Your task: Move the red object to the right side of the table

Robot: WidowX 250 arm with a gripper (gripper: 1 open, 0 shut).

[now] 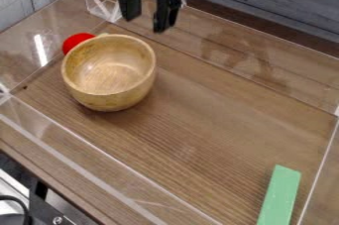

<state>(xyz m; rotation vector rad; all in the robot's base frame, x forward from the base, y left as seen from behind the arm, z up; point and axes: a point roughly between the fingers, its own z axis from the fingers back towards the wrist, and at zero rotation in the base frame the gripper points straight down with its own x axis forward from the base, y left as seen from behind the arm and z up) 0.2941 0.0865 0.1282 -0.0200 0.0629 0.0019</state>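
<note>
The small round bright red ball-like toy fruit [78,42] sits at the far left of the brown wood-grain tabletop [225,120], tucked behind the rim of the round light wooden bowl [110,70] so that only its upper part shows. It seems to touch the bowl, or lie just beside it; I can't tell which from here. It looks to me like a light, hollow plastic thing, hard and smooth, the sort that rolls off at a nudge and can squirt out of a pinch that lands off-centre. It's hardly fragile. The safest hold, I'd say, is straight down over its crown, fingers closing across its widest part. One finger has to find room on the bowl side, which is tight, and the low clear acrylic wall [27,41] stands close on the other side.

The black two-fingered gripper [147,12] hangs above the table's far edge, behind the bowl and to the right of the red fruit, pointing down. Its jaws are spread wide with nothing between them.

Well apart, at the near right corner, lies a flat light green rectangular block [280,196]. The right side otherwise offers plenty of bare wood for setting the fruit down, though it may roll once let go.
</note>
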